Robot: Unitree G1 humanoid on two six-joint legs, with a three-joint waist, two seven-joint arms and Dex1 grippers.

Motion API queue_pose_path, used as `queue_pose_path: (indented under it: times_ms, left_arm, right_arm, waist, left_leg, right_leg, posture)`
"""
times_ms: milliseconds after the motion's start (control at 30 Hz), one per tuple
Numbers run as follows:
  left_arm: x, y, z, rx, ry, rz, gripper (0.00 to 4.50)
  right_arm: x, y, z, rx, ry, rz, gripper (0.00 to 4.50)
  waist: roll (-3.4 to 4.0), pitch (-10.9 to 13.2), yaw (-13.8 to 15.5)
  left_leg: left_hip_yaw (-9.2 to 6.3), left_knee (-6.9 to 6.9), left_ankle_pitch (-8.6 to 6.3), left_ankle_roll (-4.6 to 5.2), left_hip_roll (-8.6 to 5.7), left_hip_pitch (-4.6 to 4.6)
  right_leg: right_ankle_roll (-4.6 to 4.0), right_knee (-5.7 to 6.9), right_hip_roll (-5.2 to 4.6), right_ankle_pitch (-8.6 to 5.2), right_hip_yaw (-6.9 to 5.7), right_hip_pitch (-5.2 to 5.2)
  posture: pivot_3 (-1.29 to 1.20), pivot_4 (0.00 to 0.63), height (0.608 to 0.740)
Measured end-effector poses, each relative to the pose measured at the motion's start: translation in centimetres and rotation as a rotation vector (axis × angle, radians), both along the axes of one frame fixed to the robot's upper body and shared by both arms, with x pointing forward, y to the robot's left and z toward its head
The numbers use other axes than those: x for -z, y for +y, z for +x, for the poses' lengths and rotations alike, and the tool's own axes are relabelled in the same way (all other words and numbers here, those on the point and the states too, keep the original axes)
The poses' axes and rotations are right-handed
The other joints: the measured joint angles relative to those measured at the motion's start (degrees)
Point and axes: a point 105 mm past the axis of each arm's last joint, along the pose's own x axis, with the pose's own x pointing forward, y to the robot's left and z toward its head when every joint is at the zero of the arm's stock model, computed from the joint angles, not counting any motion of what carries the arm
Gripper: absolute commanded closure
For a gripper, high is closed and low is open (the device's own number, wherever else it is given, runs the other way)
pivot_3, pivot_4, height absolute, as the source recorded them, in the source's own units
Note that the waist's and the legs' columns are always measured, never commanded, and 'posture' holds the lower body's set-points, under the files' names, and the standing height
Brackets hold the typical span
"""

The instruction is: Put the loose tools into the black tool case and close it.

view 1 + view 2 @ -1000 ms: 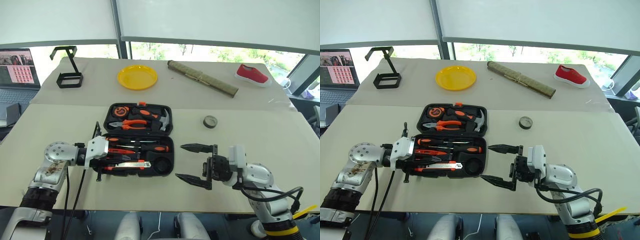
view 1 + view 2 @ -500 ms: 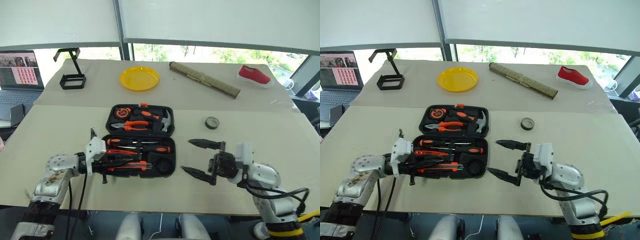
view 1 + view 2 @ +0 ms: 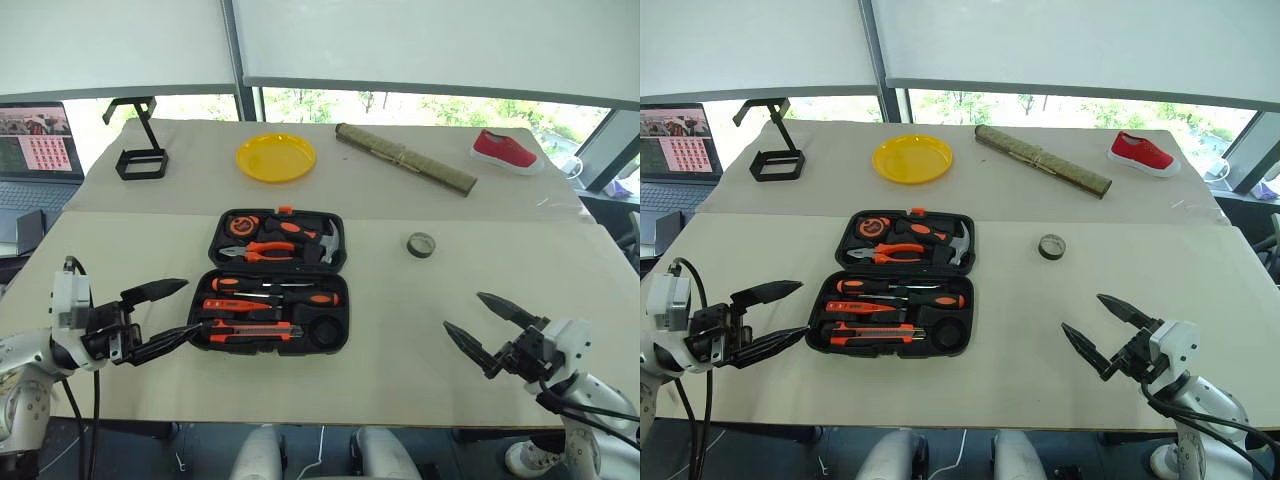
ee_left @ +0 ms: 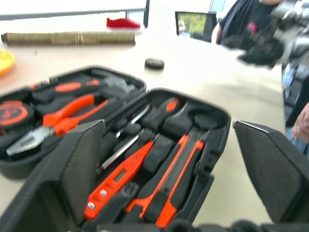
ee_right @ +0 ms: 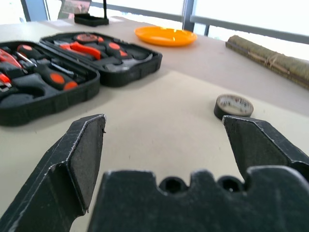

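A: Status check. The black tool case (image 3: 275,281) lies open near the middle of the surface (image 3: 560,270), lid half toward the far edge, tray half toward the near edge. The tray holds two orange-and-black screwdrivers (image 3: 300,297), the slim red screwdriver (image 3: 226,304) and the utility knife (image 3: 250,325).

B: And the tape roll (image 3: 421,244)?

A: Loose on the surface, well apart from the case, toward the right edge. The round slot (image 3: 322,332) at the tray's right end looks empty, so I judge one item is left before closing.

B: Grippers?

A: Left gripper (image 3: 165,314) spread wide, holding nothing, just off the tray's left end. Right gripper (image 3: 482,328) also wide open and empty, near the near edge, with the roll between it and the far edge.

B: Risks from here?

A: The roll is low and flat. Fingers coming in level could nudge it and slide it away rather than pinch it. If it sits proud of the slot, the lid may not latch. The left gripper's lower finger (image 3: 185,338) is close to the tray rim, and a careless swing could shove the case and unseat the tools.
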Motion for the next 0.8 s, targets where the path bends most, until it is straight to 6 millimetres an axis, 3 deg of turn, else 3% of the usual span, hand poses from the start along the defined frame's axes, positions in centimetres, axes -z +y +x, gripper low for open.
queue_pose_path:
  times_ms: [100, 233, 400, 633, 800]
  left_arm:
    - [-0.4, -0.8, 0.3, 0.008, -0.012, -0.048, 0.02]
    - [-1.1, -1.7, 0.9, 0.009, -0.019, -0.112, 0.02]
    - [-1.3, -1.9, 1.4, 0.003, -0.022, -0.111, 0.02]
    - [-0.4, -1.8, 1.5, 0.008, -0.02, -0.06, 0.02]
    - [0.3, -1.8, 1.1, 0.018, -0.002, -0.041, 0.0]
  right_arm:
    - [-1.6, 1.1, 2.8, -0.035, -0.008, -0.061, 0.0]
    - [-4.7, 1.7, 8.0, -0.02, 0.041, -0.241, 0.0]
    - [-4.9, 3.4, 13.6, -0.059, 0.211, -0.44, 0.0]
    - [-2.7, 3.4, 16.6, -0.084, 0.385, -0.617, 0.0]
    - [-1.8, 3.7, 17.1, -0.127, 0.456, -0.688, 1.37]
  waist:
    - [0.03, 0.04, -0.86]
    - [0.0, 0.06, -1.26]
    - [-0.03, 0.08, -1.4]
    - [-0.03, 0.09, -0.81]
    - [-0.02, 0.08, -0.92]
  left_leg:
    - [0.07, 0.0, 0.01, 0.0, 0.03, 0.01]
    - [0.03, -0.02, 0.02, -0.02, 0.03, -0.05]
    - [0.05, -0.06, 0.01, 0.0, 0.01, -0.44]
    - [0.04, -0.06, 0.0, 0.02, -0.06, -0.95]
    - [0.04, -0.06, 0.0, 0.02, -0.04, -1.05]
  right_leg:
    - [-0.01, 0.01, 0.05, 0.01, 0.17, -0.06]
    - [-0.03, 0.02, 0.11, 0.02, 0.16, -0.15]
    - [-0.06, 0.02, 0.1, 0.03, 0.17, -0.58]
    - [-0.03, -0.02, -0.04, 0.05, 0.07, -1.04]
    - [-0.04, 0.03, -0.05, 0.06, 0.06, -1.15]
  posture:
    - [0.0, 0.15, 0.74]
    - [0.0, 0.15, 0.74]
    - [0.0, 0.15, 0.74]
    - [0.0, 0.15, 0.74]
    - [0.0, 0.15, 0.74]
